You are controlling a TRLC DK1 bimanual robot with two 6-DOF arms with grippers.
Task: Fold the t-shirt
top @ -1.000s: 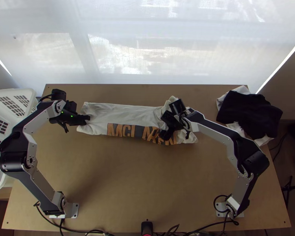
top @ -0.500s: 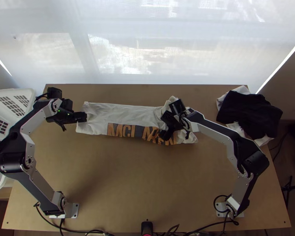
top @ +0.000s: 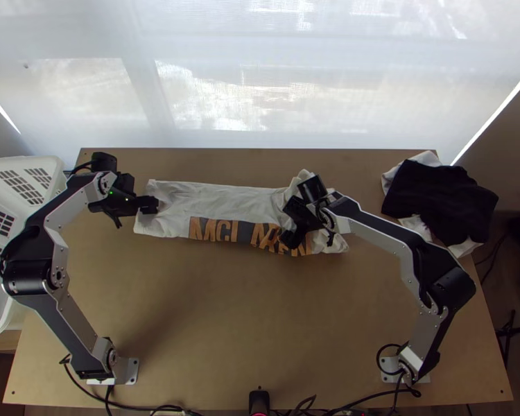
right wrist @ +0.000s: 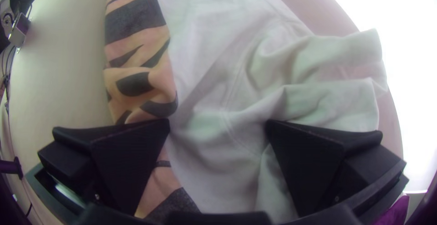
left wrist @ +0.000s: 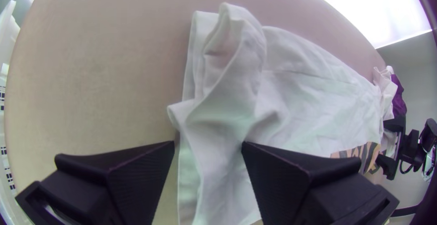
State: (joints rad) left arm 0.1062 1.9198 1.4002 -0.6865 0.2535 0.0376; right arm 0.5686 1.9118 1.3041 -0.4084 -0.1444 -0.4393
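Note:
The white t-shirt [top: 225, 201] lies as a long folded strip across the table's back half, its dark and orange print along the near edge and its right end bunched. At its left end is my left gripper [top: 150, 204]; in the left wrist view the left gripper [left wrist: 208, 145] stands open, its fingers apart over the rumpled white end [left wrist: 218, 115]. Over the bunched right part stands my right gripper [top: 291, 223]. In the right wrist view the right gripper [right wrist: 218, 122] is open too, with print and white cloth [right wrist: 218, 161] between its fingers.
A black and white heap of cloth [top: 433, 197] lies at the table's back right. The white basket [top: 52, 166] stands beyond the table's left edge. The near part of the table [top: 246, 333] is bare wood, with cables along its front edge.
My left gripper shifted a little to the left at the shirt's end, then moved slightly right again and opened. The right arm has kept still, and the shirt has barely changed.

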